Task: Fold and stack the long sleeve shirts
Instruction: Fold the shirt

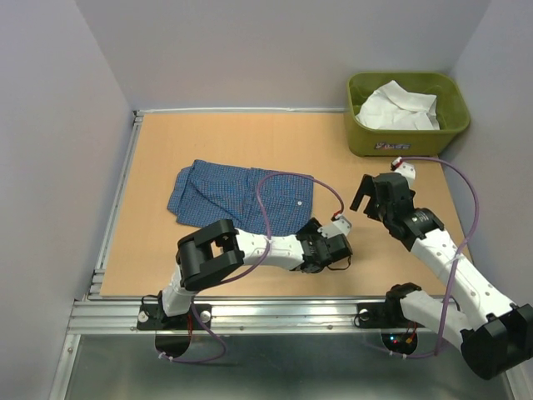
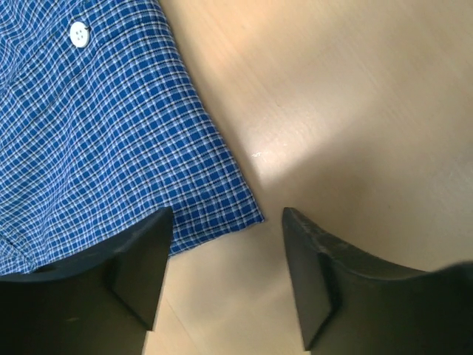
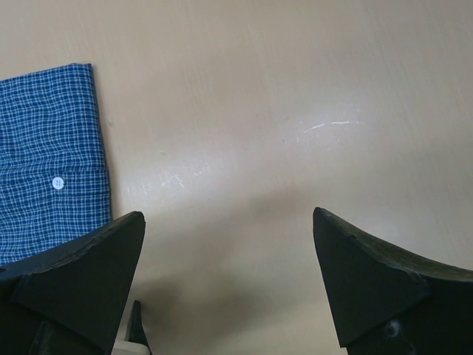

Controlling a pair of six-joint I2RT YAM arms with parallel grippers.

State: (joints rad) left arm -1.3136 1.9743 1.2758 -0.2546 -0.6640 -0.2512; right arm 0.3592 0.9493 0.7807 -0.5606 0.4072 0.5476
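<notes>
1. The table [image 1: 166, 150] had a light wooden top, and a metal rail [image 1: 275, 312] ran along its near edge.
2. A blue checked shirt [image 1: 225, 196] lay flat on the wood, left of centre, partly folded. Its right edge was straight, with a white button [image 2: 78, 34] near it.
3. A green tub [image 1: 371, 142] stood in the far right corner, well apart from the shirt.
4. Faint scratches [image 3: 325, 127] marked the bare wood to the right of the shirt.
</notes>
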